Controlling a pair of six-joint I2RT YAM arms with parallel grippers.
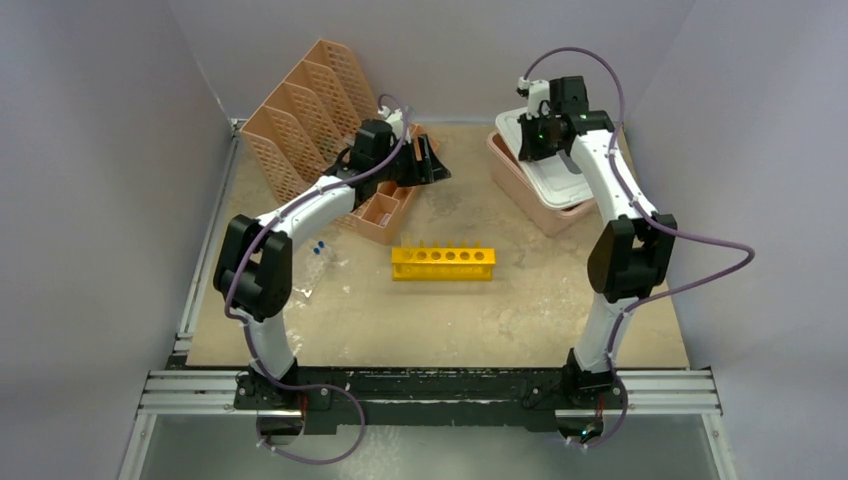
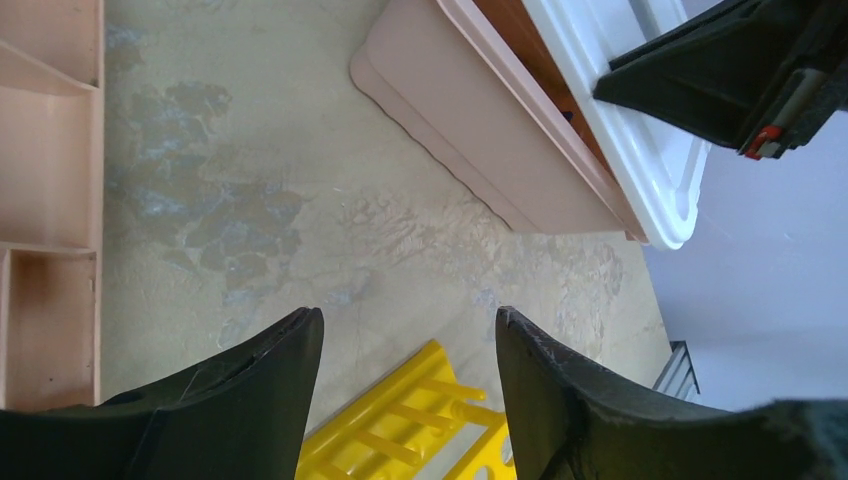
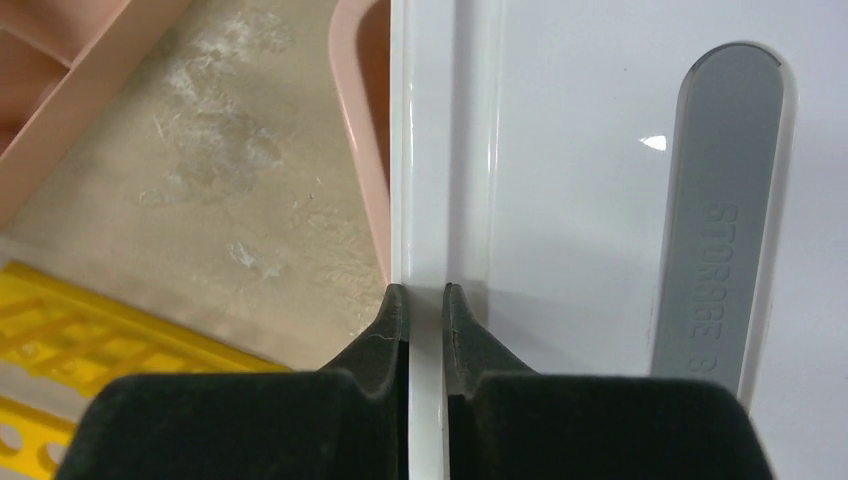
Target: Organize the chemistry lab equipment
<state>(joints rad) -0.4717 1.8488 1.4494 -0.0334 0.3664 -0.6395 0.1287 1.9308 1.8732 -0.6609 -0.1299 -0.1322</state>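
Looking from above, at mid-table: yellow plastic test-tube rack with a row of round holes (image 1: 442,262), lying left to right. Left of it, thin clear blue-capped tubes (image 1: 318,252), small and hard to count. Left gripper (image 1: 425,160) at the right end of the peach mesh desk organizer (image 1: 300,110); right gripper (image 1: 537,135) far right over the pink tub (image 1: 520,185) and its white lid (image 1: 560,185), fingertips hidden by the wrist.

Via the left wrist: pincer (image 2: 408,320) wide, holding nothing, rack (image 2: 400,430) cut off at the bottom edge.

Via the right wrist: fingers (image 3: 380,340) nearly together, pinching the lid's (image 3: 580,150) raised edge beside the tub's rim (image 3: 360,120); rack corner (image 3: 90,320) cut off at lower left.
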